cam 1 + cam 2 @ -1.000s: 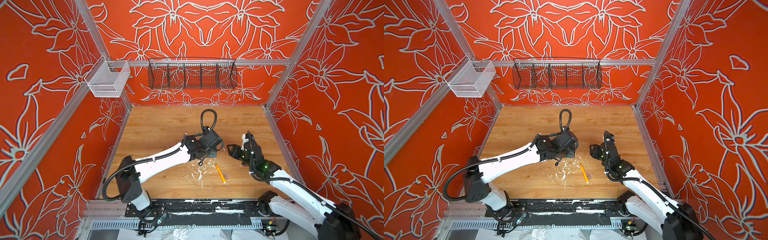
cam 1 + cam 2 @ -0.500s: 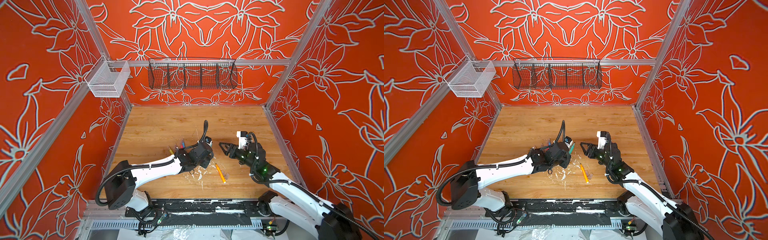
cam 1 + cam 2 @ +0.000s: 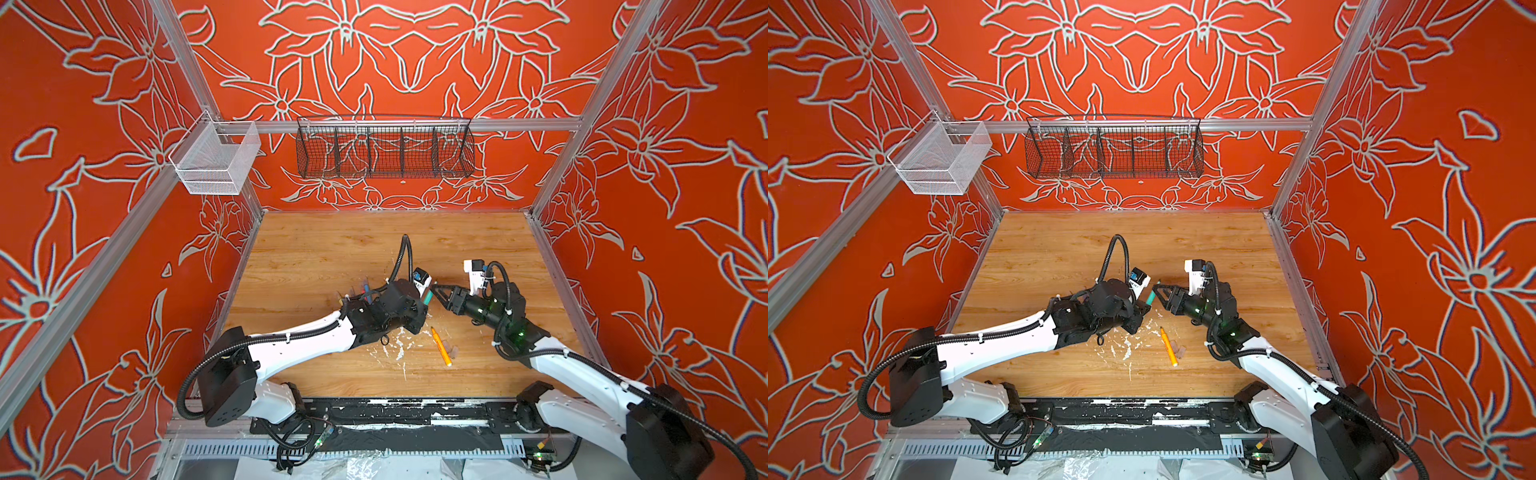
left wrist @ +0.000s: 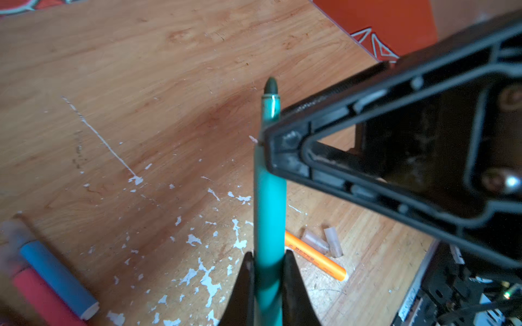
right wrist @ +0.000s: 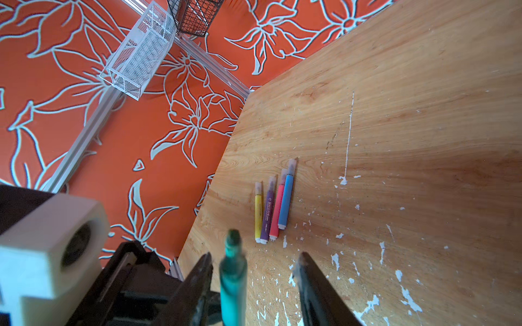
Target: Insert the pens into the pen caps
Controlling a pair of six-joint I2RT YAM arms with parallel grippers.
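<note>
My left gripper (image 4: pixel 268 255) is shut on the lower barrel of a green pen (image 4: pixel 269 197), which sticks out uncapped with its dark tip free. In both top views this green pen (image 3: pixel 428 294) (image 3: pixel 1150 296) sits mid-table between the two grippers. My right gripper (image 5: pixel 255 258) (image 3: pixel 436 289) is open, its fingers on either side of the green pen (image 5: pixel 233 279), which lies nearer one finger. An orange pen (image 3: pixel 440 347) (image 4: pixel 313 259) lies on the table with two loose pen caps (image 4: pixel 315 242) (image 4: pixel 333 242) beside it. Yellow (image 5: pixel 258 211), purple (image 5: pixel 268 214), pink (image 5: pixel 278 209) and blue (image 5: pixel 285 200) pens lie capped in a row.
White flecks (image 3: pixel 395 345) are scattered over the wooden table (image 3: pixel 332 257) near the orange pen. A black wire basket (image 3: pixel 384 151) hangs on the back wall and a white mesh basket (image 3: pixel 216 160) on the left rail. Orange walls close in three sides.
The left arm drew back a little with the green pen, uncovering the row of capped pens. The right gripper moved left until its fingers came around the pen, and they have narrowed.
</note>
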